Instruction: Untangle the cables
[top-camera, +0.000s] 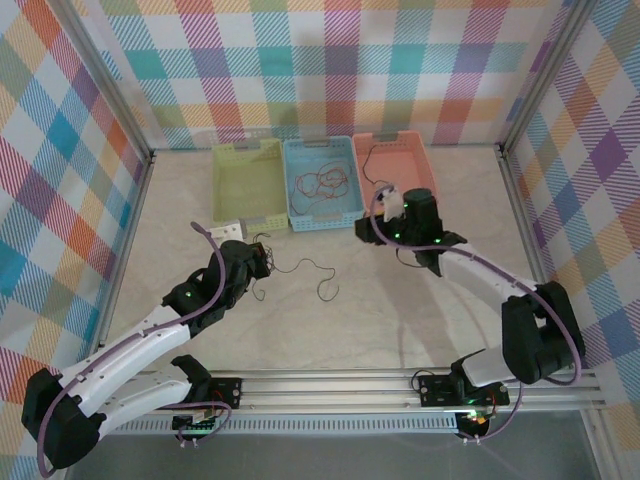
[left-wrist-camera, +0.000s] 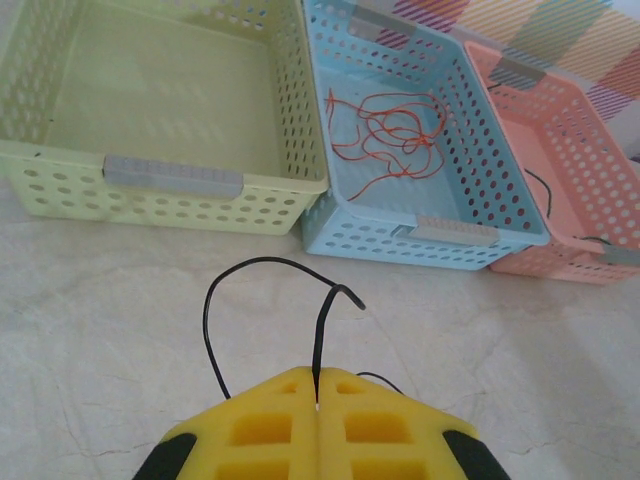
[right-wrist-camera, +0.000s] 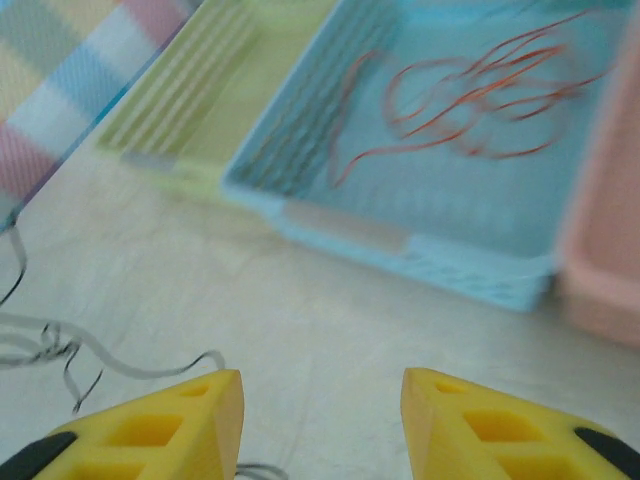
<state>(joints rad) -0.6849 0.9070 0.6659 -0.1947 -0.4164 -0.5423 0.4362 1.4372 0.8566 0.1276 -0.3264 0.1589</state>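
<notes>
A thin black cable (left-wrist-camera: 208, 310) loops up from the table, and my left gripper (left-wrist-camera: 318, 385) is shut on one strand of it. From above, this cable (top-camera: 305, 268) trails right from the left gripper (top-camera: 262, 256) across the table. More black strands (right-wrist-camera: 130, 365) lie blurred to the left of my right gripper (right-wrist-camera: 322, 385), which is open with nothing between its fingers. It hovers over the table in front of the blue basket (top-camera: 325, 222). Tangled red cables (left-wrist-camera: 390, 135) lie inside that basket. Another black cable (left-wrist-camera: 540, 190) lies in the pink basket (left-wrist-camera: 590, 150).
Three baskets stand in a row at the back: an empty green basket (top-camera: 248, 215), the blue one, and the pink one (top-camera: 395, 142). A small white part of my left arm shows in front of the green basket. Checked walls close in the table.
</notes>
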